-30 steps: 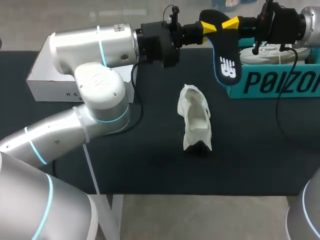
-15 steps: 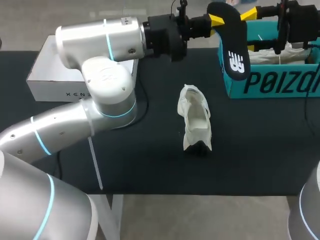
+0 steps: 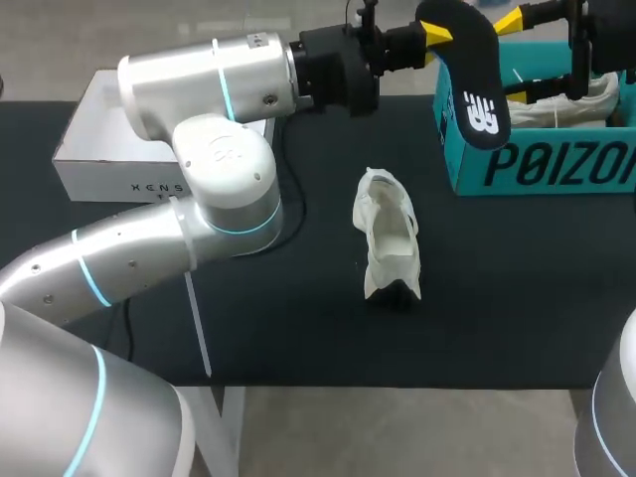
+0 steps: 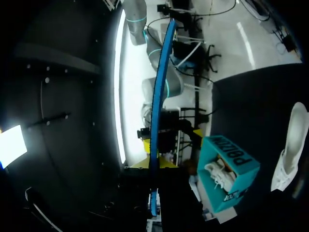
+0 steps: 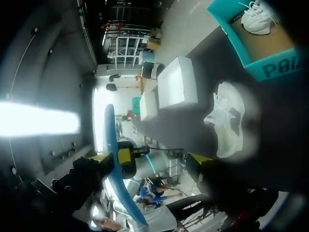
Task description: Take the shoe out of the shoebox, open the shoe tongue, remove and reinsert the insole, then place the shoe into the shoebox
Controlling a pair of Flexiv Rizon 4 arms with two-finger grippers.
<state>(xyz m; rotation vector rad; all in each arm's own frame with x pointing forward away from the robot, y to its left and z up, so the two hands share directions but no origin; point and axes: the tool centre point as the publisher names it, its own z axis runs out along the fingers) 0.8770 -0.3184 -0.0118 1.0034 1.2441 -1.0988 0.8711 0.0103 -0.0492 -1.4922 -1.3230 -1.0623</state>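
Insole up, shoe down!
Black insole (image 3: 475, 75) hangs pinched in my left gripper (image 3: 437, 35); white shoe (image 3: 390, 248) lies well below it, teal shoebox (image 3: 537, 164) just beside.

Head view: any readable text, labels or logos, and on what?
Teal shoebox: large dark brand lettering on its front wall, cut off at the edge.
White box: small dark letters on its front, too small to read surely.
Insole: a white logo, no words.
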